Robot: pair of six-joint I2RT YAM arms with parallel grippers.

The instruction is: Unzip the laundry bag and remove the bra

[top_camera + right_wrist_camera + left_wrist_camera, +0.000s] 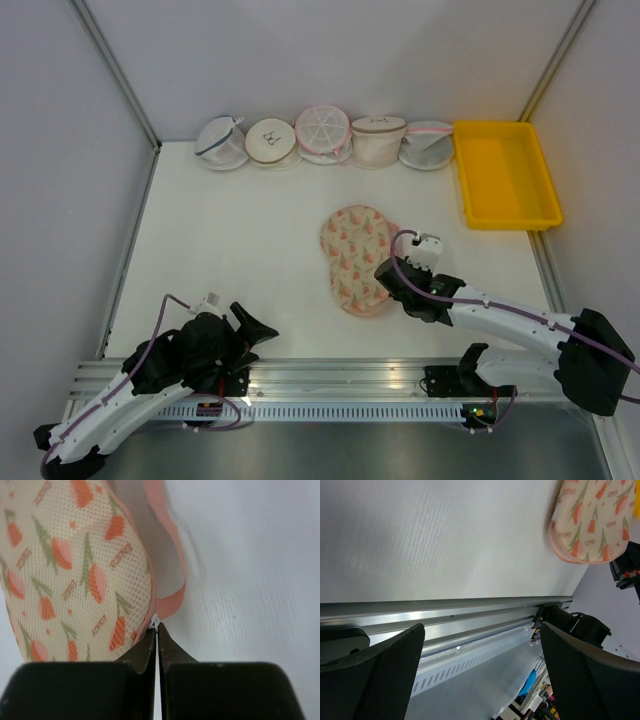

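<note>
Only close-up, right pincer [156, 632] pinching laundry bag [75, 565] zipper pull [155, 620].

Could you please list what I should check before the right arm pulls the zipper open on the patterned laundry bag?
1. Right gripper shut on the zipper pull: ok.
2. Laundry bag flat on the table, apart from the back-row bags: ok.
3. Left gripper bracing the bag: not ok; open, by the near rail.
4. Pink loop outside the grip: cannot tell; it ends at the fingers.
5. Bra inside: cannot tell; hidden.
</note>
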